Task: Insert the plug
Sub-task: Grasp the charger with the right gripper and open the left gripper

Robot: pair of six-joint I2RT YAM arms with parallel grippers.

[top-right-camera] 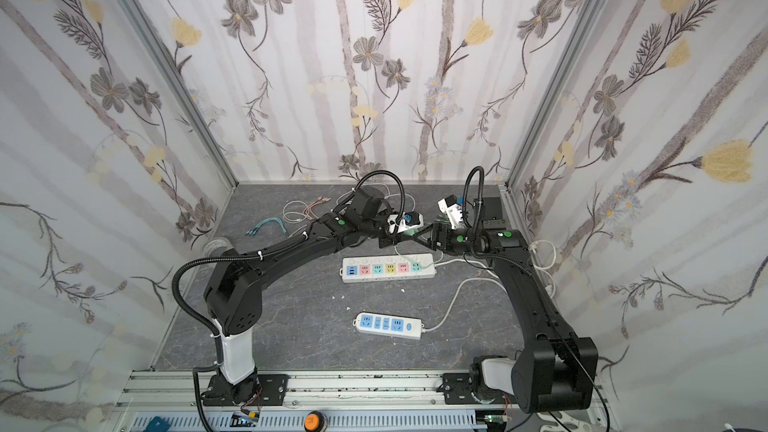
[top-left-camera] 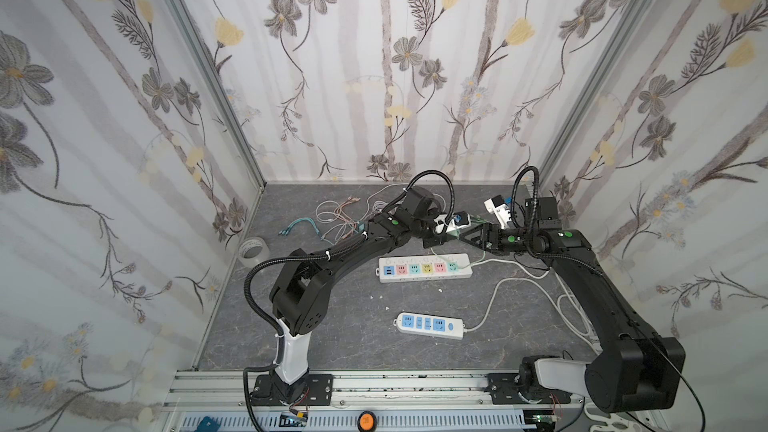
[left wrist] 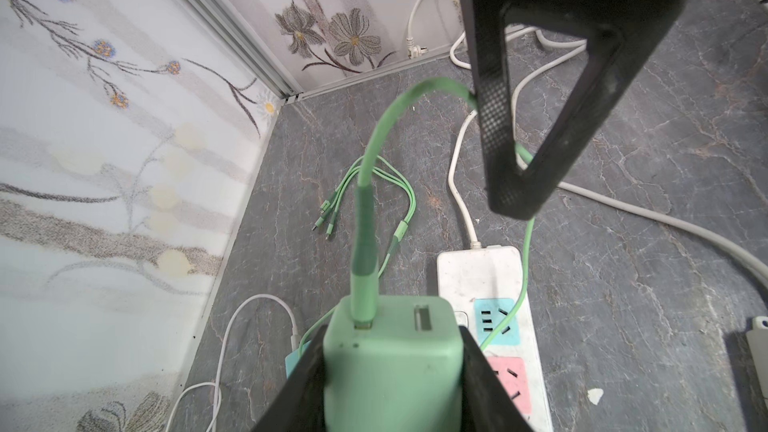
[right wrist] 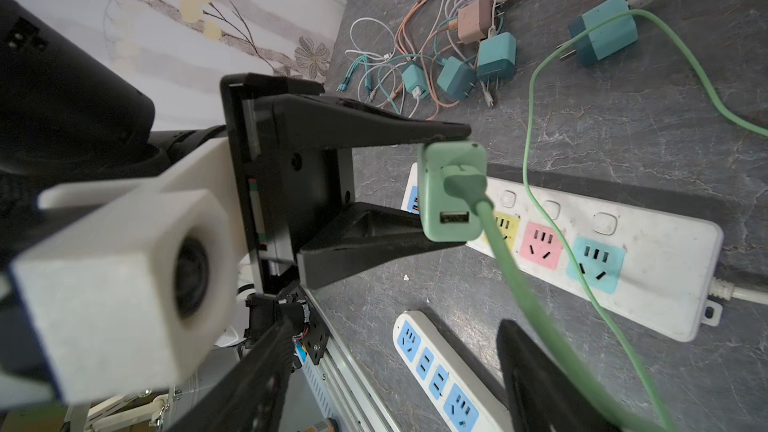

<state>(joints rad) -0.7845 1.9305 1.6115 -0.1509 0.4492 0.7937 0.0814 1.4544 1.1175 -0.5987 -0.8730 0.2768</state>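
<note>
Pinching the charger (left wrist: 390, 359) by its flanks in the left gripper (right wrist: 457, 191), held over the strip (right wrist: 648, 218) below. Spread wide at the right gripper (top-left-camera: 468, 229), cable (right wrist: 536, 297) loose between the jaws. Best to draw slack aside, square prongs over a socket, press straight down.

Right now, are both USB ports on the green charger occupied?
No, the green cable fills one port on the green charger; the other is empty.
</note>
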